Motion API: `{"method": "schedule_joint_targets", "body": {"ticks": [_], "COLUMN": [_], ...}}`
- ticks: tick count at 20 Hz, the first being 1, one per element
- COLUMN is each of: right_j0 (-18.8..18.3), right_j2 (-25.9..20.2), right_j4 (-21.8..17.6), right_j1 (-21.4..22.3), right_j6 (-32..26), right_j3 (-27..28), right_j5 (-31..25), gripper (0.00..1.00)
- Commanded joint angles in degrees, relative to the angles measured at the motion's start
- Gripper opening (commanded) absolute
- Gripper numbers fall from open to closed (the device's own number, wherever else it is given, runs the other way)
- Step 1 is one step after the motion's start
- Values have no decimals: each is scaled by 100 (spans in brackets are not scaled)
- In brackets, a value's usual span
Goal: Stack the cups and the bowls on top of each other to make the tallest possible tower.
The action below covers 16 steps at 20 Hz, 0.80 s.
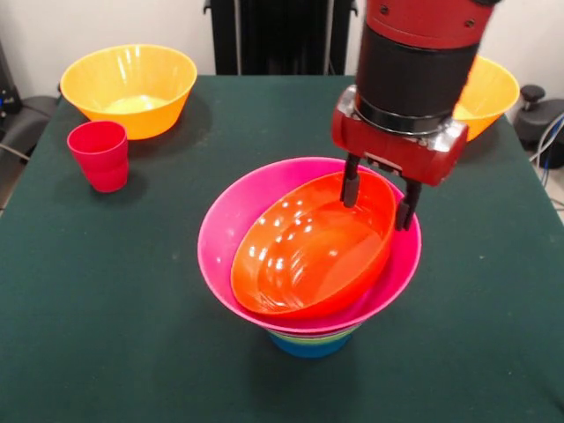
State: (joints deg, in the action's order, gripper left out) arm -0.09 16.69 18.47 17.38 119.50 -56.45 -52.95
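Observation:
The tower stands at the table's middle: a small blue bowl [308,346] at the base, a thin green band above it, and a large pink bowl [220,238] on top. A wide orange bowl [308,256] lies tilted inside the pink bowl. My gripper [379,201] is open and straddles the orange bowl's far right rim, with one finger [351,187] inside it and the other outside. The red cup [99,154] stands at the left. Two large yellow-orange bowls sit at the back, one on the left [128,88] and one on the right [492,92]. The sky blue cup and the purple bowl are out of view.
The dark green table [106,335] has its edges at the left and right. The robot's black pedestal [273,35] stands behind the table's far side. Dark gear [539,115] sits beyond the right edge.

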Motion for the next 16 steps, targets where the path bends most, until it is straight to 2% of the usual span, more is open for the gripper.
{"method": "schedule_joint_targets", "body": {"ticks": [1, 8, 16], "right_j0": [-360, -422, -407], "right_j2": [-1029, -1246, -1250], "right_j4": [-322, -423, -468], "right_j1": [303, 101, 0], "right_j6": [-955, -759, -550], "right_j3": [-981, -633, -359], "right_j5": [469, 462, 284], "gripper": [100, 100, 100]}}
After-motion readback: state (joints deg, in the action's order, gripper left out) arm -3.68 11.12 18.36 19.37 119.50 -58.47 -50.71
